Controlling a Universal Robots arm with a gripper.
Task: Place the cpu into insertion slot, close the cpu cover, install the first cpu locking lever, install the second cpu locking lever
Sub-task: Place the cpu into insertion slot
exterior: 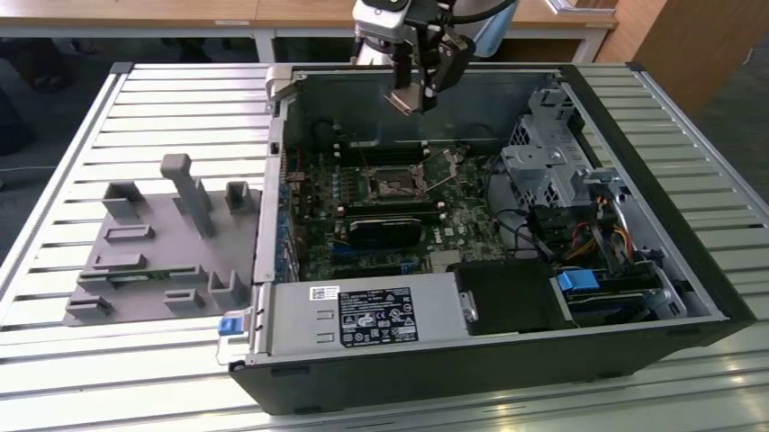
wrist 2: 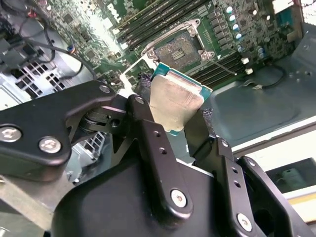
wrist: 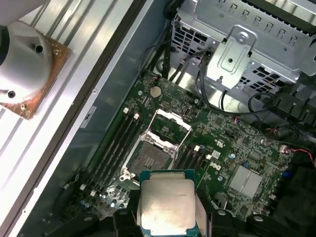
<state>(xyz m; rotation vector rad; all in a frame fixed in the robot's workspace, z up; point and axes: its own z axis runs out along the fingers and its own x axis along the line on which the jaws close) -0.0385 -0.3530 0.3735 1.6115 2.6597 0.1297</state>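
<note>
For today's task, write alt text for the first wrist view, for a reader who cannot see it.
The hand holds the cpu, dull silver top showing, over a green motherboard inside an open computer case. Past the chip sits the insertion slot, empty, with the cpu cover swung open and long memory slots alongside.

The small flat square cpu (wrist 2: 175, 101) has a dull, faintly smudged silver metal top. The black gripper (wrist 2: 170, 108) looks matt and smooth, dotted with shiny steel screws (wrist 2: 178, 197). The thin silver-grey metal cpu cover (wrist: 173, 117) gleams. The green circuit board (wrist: 222, 143) is glossy, and the grey perforated sheet-metal cage (wrist: 247, 44) is satin-bright.
</note>
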